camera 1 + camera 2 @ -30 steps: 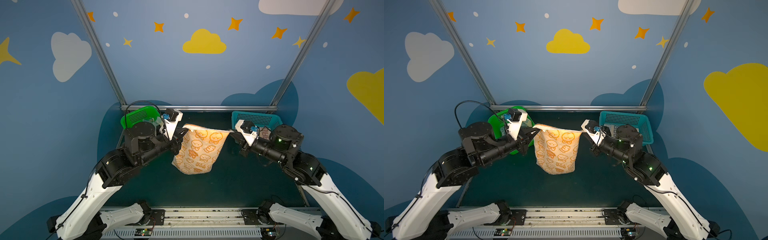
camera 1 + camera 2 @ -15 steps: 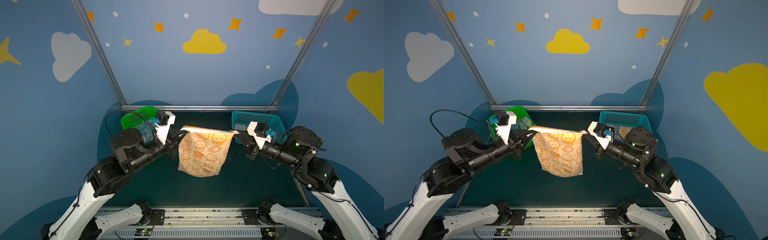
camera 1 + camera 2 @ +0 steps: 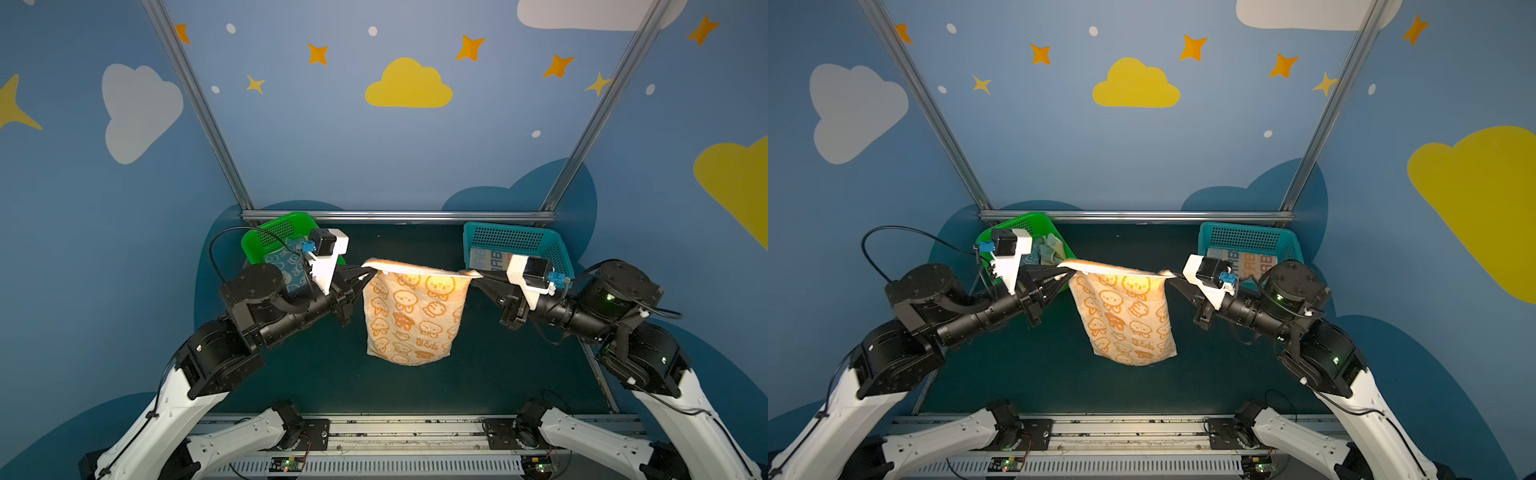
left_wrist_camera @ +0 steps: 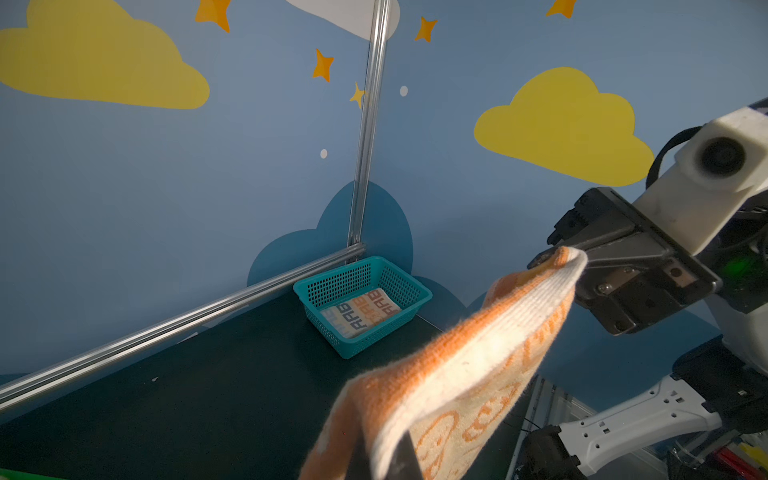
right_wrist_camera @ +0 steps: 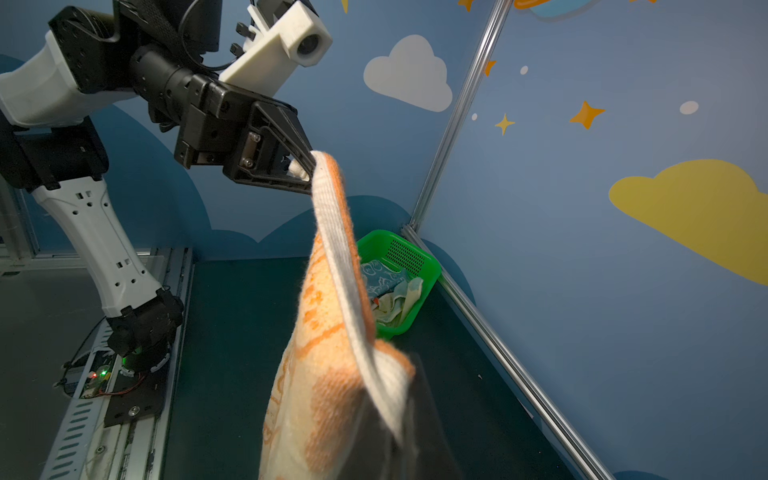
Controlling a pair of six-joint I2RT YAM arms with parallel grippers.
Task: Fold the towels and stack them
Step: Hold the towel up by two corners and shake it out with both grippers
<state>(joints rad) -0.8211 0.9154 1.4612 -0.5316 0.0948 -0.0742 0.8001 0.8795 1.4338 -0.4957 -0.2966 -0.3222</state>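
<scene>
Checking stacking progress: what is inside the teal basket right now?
Inside the teal basket a folded towel with RAB lettering lies flat, filling most of the floor. Whether other towels lie under it cannot be seen, because it covers them.

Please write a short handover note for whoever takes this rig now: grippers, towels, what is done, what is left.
Left gripper: shut on one top corner of the cream terry towel with orange cartoon animals.
Right gripper: shut on the other top corner. The towel hangs spread between them over the dark table.
Done: one folded lettered towel lies in the teal perforated plastic basket.
Left: fold and stack the cream towel; then the crumpled blue and pale towels in the green perforated plastic basket.
</scene>
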